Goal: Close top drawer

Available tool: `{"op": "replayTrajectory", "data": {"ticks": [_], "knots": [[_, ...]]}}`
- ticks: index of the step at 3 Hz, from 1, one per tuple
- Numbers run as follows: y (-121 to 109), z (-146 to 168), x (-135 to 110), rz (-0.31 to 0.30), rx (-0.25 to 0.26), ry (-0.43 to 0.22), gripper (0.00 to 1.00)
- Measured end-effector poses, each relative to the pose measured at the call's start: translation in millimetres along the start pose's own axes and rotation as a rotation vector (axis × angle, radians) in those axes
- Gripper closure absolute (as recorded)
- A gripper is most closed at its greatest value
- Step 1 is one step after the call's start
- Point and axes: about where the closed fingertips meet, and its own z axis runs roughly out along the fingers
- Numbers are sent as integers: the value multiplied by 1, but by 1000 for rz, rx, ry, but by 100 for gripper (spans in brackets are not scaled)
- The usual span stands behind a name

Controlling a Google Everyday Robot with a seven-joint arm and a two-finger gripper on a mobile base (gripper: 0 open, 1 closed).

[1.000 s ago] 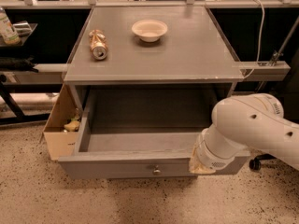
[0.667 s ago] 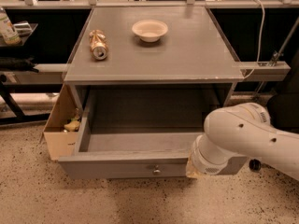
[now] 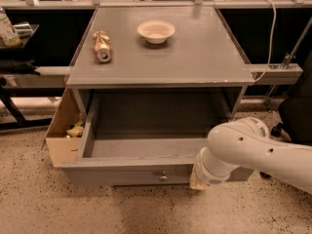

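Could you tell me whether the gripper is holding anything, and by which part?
Cannot be told: the gripper sits at the front of the top drawer, right of its knob, largely hidden behind the arm.

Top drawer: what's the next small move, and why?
Probably push straight in toward the cabinet. The wide grey wooden top drawer stands pulled far out, and the tool, at the white arm's end, is at its front panel, just right of the small round silver knob.
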Motion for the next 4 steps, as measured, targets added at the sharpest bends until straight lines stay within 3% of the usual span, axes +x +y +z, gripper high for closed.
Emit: {"op": "replayTrajectory", "data": {"ticks": [2, 3, 4], "knots": [[0, 0, 0, 0, 0, 0, 51], [0, 0, 0, 0, 0, 0, 20], [0, 0, 0, 0, 0, 0, 0]]}}
